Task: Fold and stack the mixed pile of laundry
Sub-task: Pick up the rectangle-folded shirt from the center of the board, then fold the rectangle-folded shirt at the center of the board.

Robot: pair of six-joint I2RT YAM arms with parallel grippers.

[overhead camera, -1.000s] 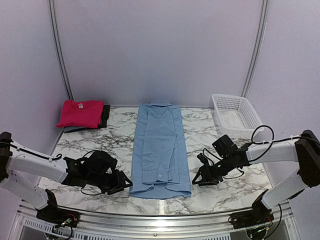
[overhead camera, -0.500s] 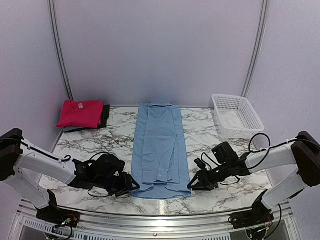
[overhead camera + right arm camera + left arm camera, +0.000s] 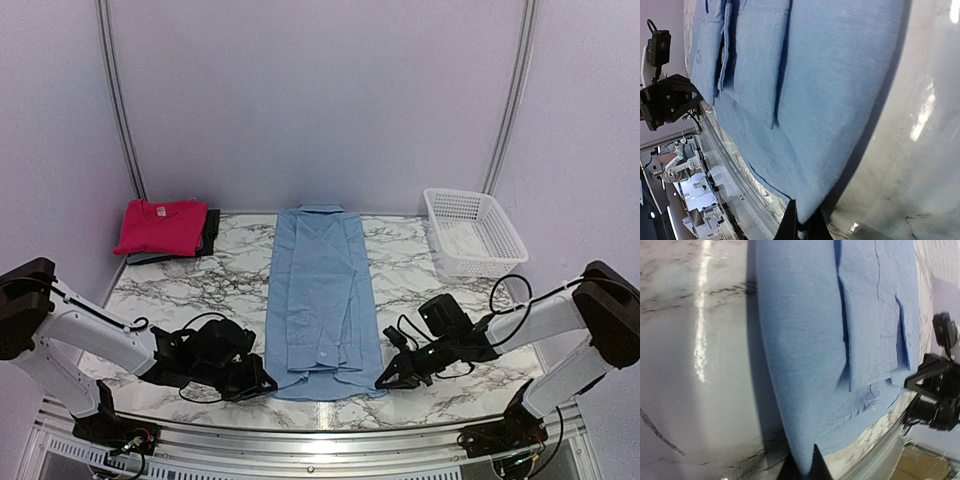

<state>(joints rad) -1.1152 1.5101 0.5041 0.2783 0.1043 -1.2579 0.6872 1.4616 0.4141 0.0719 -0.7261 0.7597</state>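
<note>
Blue shirt (image 3: 805, 340) both wrists; pink T-shirt (image 3: 158, 225) overhead only.

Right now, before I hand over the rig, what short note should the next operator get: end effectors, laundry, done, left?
Grip: the left end effector is shut on the near left hem corner of the light blue shirt; the right end effector is shut on the near right corner.
Shirt: flat on the marble table, sleeves folded in, collar far.
Done: pink-red T-shirt folded on a dark garment, far left.
Left: probably fold the hem toward the collar, then stack.
</note>
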